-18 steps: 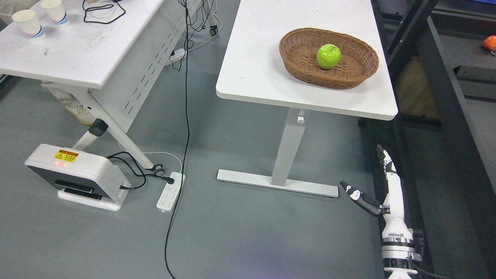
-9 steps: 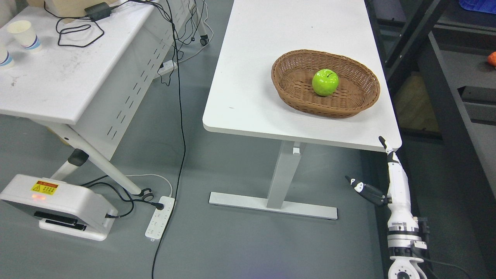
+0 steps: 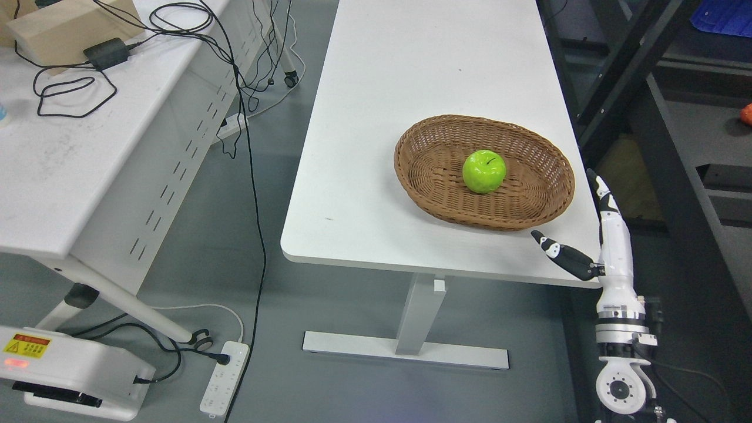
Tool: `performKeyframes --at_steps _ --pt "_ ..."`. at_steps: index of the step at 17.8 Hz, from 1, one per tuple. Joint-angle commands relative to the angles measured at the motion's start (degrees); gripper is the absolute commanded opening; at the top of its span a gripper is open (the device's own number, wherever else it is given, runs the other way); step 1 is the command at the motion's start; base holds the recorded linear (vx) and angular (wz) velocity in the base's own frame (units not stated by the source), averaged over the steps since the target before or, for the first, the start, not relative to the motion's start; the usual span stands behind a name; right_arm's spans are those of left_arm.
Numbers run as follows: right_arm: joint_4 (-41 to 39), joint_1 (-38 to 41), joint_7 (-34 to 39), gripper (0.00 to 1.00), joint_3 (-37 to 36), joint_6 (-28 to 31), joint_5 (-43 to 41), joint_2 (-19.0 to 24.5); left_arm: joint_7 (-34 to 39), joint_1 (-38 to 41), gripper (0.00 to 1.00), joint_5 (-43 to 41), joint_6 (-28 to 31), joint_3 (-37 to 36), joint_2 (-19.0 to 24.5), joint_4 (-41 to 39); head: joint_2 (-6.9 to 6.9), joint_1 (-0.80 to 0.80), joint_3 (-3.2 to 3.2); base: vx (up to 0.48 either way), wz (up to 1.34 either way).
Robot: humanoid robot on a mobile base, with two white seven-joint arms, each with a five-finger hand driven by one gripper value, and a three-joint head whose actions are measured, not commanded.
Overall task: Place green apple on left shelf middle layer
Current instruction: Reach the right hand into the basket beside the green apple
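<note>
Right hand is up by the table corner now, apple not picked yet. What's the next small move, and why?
Probably reach the right hand forward and left over the wicker basket, toward the green apple. The apple lies free in the basket's middle, while the hand, fingers spread and empty, sits just off the basket's right rim at the table edge.

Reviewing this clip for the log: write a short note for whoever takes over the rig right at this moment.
Right hand: open, fingers straight, holding nothing, at the table's near right corner, beside the basket.
Left hand: not in view.
Green apple: lies loose in the wicker basket, on the white table.
Done: nothing grasped yet.
Left: reach into the basket, grasp the apple, carry it to the left shelf's middle layer, which I cannot pick out in this view.
</note>
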Motion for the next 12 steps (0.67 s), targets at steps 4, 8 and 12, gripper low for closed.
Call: performKeyframes --at_steps 4,8,12 --pt "-0.9 -1.7 6.9 0.99 2.9 -0.4 -0.4 -0.9 0.0 0.0 1.00 0.0 0.0 0.0 1.0 0.0 0.00 0.00 0.00 0.247 -0.04" --pt "-1.0 -0.8 10.6 0.99 4.8 -0.3 -0.4 -1.2 0.0 -0.1 1.00 0.0 0.0 0.0 1.0 0.0 0.00 0.00 0.00 0.194 0.02" --pt "-0.9 0.3 10.6 0.99 8.6 -0.5 0.6 -3.3 0.0 -0.1 1.00 0.0 0.0 0.0 1.0 0.0 0.00 0.00 0.00 0.163 0.05"
